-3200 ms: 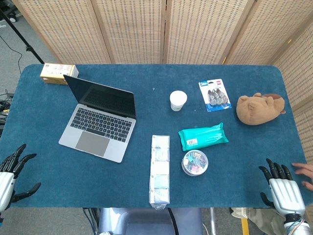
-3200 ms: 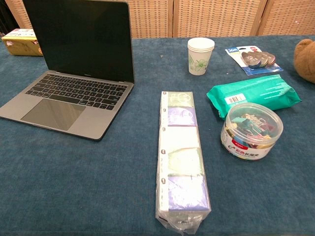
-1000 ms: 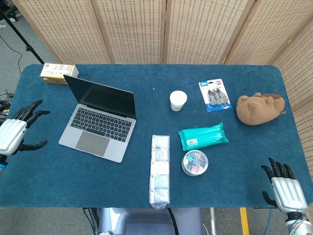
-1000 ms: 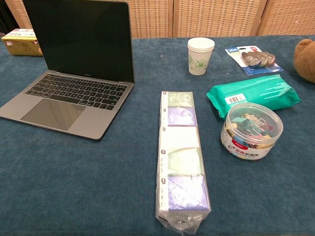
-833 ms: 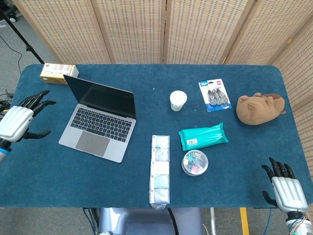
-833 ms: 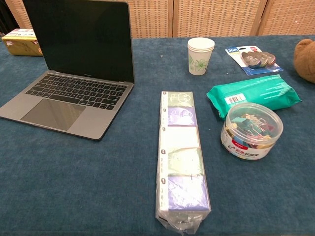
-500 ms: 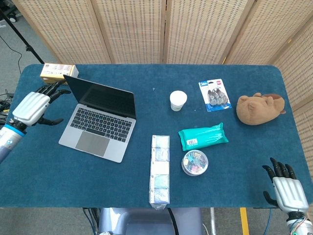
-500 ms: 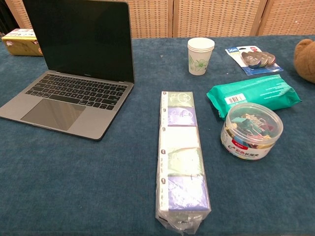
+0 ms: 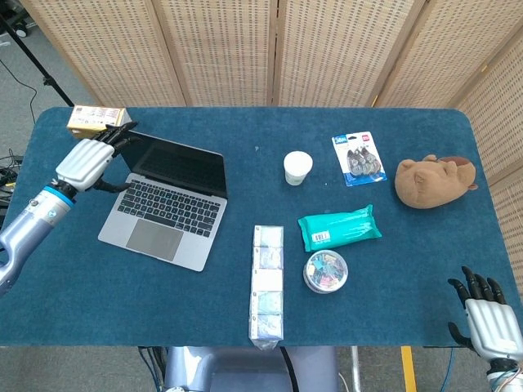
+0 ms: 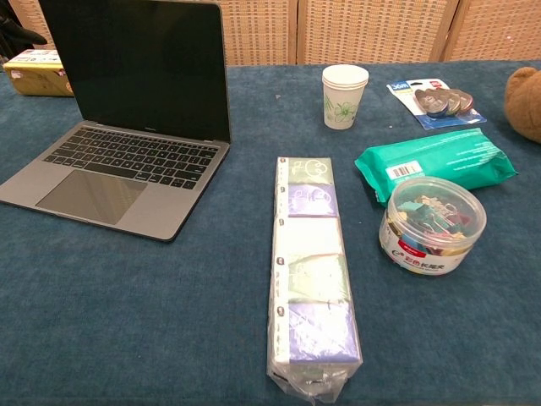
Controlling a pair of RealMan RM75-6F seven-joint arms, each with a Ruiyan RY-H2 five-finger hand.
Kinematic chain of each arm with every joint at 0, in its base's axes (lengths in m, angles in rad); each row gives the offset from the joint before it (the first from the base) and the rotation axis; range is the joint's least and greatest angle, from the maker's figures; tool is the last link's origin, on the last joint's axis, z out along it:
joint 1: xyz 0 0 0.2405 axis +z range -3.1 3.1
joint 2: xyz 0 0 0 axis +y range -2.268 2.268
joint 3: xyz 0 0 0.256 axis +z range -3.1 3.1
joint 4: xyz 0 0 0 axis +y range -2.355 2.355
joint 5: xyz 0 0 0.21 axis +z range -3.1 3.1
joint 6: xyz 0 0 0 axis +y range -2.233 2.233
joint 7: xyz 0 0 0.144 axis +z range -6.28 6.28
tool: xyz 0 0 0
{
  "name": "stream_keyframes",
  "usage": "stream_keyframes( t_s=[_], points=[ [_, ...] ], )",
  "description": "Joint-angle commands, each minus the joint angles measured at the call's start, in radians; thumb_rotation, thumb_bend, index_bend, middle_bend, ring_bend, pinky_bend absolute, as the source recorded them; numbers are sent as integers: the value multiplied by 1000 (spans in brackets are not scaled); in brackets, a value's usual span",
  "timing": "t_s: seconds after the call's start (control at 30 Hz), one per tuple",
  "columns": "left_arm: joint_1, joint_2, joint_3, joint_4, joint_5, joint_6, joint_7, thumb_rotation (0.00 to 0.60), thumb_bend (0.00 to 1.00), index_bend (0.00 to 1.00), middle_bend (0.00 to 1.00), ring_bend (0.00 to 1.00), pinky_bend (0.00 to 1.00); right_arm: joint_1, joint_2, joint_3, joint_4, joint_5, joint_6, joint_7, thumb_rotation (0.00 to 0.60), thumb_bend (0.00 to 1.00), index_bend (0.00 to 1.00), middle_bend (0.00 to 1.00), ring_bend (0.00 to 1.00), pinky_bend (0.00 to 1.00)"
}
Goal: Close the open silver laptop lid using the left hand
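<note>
The silver laptop (image 9: 163, 204) (image 10: 118, 169) stands open on the left of the blue table, its dark screen (image 10: 135, 63) upright. My left hand (image 9: 88, 159) hovers at the lid's left top corner with fingers spread and holds nothing. Whether the fingertips (image 9: 122, 131) touch the lid's edge is unclear. In the chest view only dark fingertips (image 10: 19, 32) show at the left edge. My right hand (image 9: 489, 320) sits off the table's near right corner, fingers apart and empty.
A yellow box (image 9: 98, 119) lies just behind the laptop's left corner. A paper cup (image 9: 297, 167), a green wipes pack (image 9: 338, 227), a clip tub (image 9: 325, 271), a long tissue pack (image 9: 267, 282), a blue blister card (image 9: 359, 159) and a brown plush (image 9: 433, 181) occupy the middle and right.
My left hand has moved forward and to the right from the table's left edge to the lid's top left corner. The laptop lid stands as before.
</note>
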Motion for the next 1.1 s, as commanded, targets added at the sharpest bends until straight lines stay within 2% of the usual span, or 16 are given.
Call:
stream_keyframes(
  t_s=[0.03,0.67,0.87,1.1],
  points=[
    [-22,-33,-2,38,-16,-8,6,600,193,204,34,78,142,1,2,1,1,1,-2,3,600,375,163,0,0,0],
    [-160,-179,6,217,-41,-78,-41,600,194,204,31,73,142,18,18,18,18,47,-39,46,600,375,164,0,0,0],
    [-171,-186,20,203,-51,-93,-84,600,193,204,31,72,142,21,23,21,24,55,-46,57,600,375,164,0,0,0],
    [-162,-148,34,116,-83,-124,-111,600,193,204,31,75,142,19,26,19,18,40,-40,61,600,375,164,0,0,0]
  ],
)
